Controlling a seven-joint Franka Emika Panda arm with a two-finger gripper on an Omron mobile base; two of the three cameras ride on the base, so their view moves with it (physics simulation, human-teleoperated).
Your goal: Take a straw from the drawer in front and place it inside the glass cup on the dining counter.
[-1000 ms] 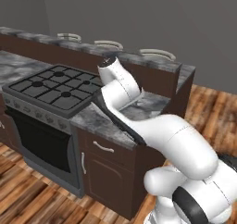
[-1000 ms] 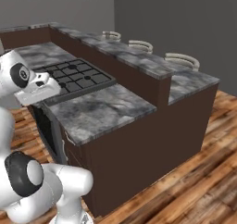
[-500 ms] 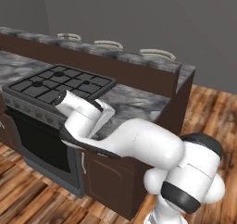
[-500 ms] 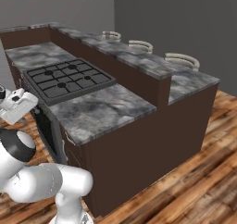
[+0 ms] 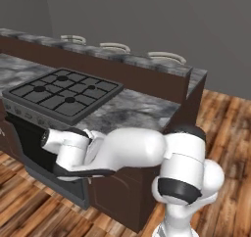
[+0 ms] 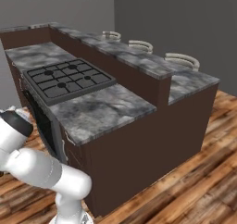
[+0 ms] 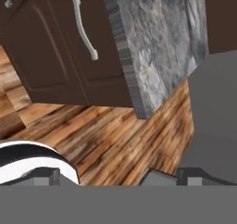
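Observation:
The drawer (image 7: 104, 56) is shut; its dark brown front with a curved pale handle (image 7: 85, 28) lies just under the grey marble worktop edge (image 7: 139, 47), and the hand view is rolled sideways. My gripper (image 7: 115, 177) is open, its fingertips (image 7: 46, 175) wide apart with nothing between them, a short way off the drawer front. My wrist (image 5: 66, 150) hangs low in front of the cabinets beside the oven. The dining counter (image 5: 122, 59) (image 6: 139, 61) runs behind the worktop. The straw and the glass cup are out of view.
A black gas stove (image 5: 63, 91) (image 6: 69, 77) sits in the worktop over an oven (image 5: 27, 145). A cabinet door (image 7: 28, 47) lies below the drawer. Pale stool backs (image 5: 115, 47) (image 6: 139, 44) rise behind the dining counter. Wooden floor (image 7: 106, 130) spreads around.
My arm has swung down from above the worktop to low in front of the cabinets. The gripper has stayed open.

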